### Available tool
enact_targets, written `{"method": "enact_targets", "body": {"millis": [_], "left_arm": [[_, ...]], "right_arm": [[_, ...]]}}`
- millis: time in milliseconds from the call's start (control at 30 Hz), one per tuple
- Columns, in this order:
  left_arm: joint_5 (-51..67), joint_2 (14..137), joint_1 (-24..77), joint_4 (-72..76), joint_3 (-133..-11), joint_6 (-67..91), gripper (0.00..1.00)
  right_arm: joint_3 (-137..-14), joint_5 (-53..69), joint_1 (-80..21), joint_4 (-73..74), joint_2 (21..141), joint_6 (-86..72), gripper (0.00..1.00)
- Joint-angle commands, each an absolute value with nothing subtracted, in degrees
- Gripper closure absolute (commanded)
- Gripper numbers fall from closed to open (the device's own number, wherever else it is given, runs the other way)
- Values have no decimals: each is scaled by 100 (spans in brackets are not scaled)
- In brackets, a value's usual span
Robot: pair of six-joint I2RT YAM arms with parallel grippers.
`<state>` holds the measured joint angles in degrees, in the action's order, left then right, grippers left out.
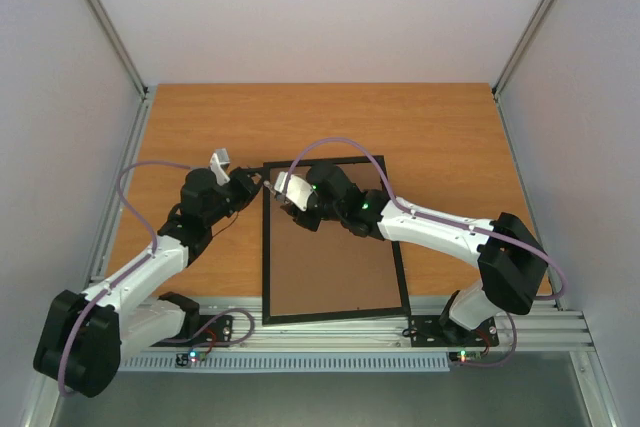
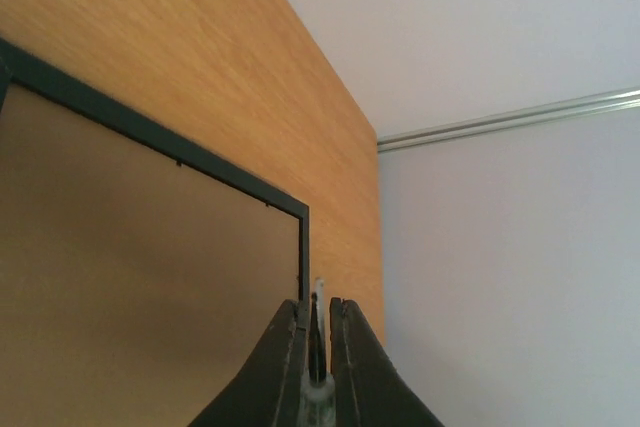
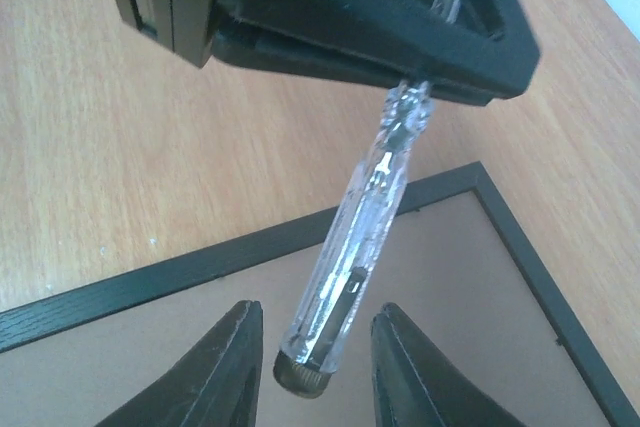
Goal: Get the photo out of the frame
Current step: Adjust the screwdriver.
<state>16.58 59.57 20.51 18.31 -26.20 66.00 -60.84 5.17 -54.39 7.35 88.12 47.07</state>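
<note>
The frame (image 1: 267, 257) lies flat on the table (image 1: 440, 127), back up, its brown board (image 1: 335, 247) showing; its long side runs from the arms' edge towards the far wall, leaning slightly; the photo cannot be seen, presumably face down under the board. The left gripper (image 2: 315, 307), at the frame's far left corner, is pressed together on the thin end of a clear screwdriver (image 3: 355, 247); the right gripper (image 3: 315, 327) stands spread either side of the handle's cap, apparently not touching it. This looks like a handover; the right should move in and close on the handle again; the left should keep a firm pinch until the right has hold of it, then let go.
</note>
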Motion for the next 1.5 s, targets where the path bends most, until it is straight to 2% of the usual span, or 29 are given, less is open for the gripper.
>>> {"method": "enact_targets", "body": {"millis": [0,333,933,1100,1167,1233,1367,1467], "left_arm": [[1346,6056,2109,1625,-3058,5771,99],[972,6210,2264,1714,-3224,5631,100],[942,6491,2301,2809,-2899,6269,100],[792,6441,2313,2895,-2863,6339,99],[760,6486,2313,2848,-2879,6312,96],[689,6536,2315,2709,-2898,6259,87],[904,6785,2138,1742,-3372,5915,73],[1373,7150,1743,1452,-3638,5737,67]], "right_arm": [[-6353,534,-5442,859,8979,4974,69],[-6786,522,-5216,762,9325,4990,67],[-7389,655,-4963,941,9738,4788,73],[-7580,758,-4825,1131,9809,4820,84],[-7674,916,-4650,1299,9818,4892,93],[-7742,1064,-4470,1442,9809,5031,99],[-7993,1449,-4097,2037,9909,5566,99],[-8235,1670,-3864,2561,10069,6019,99]]}}
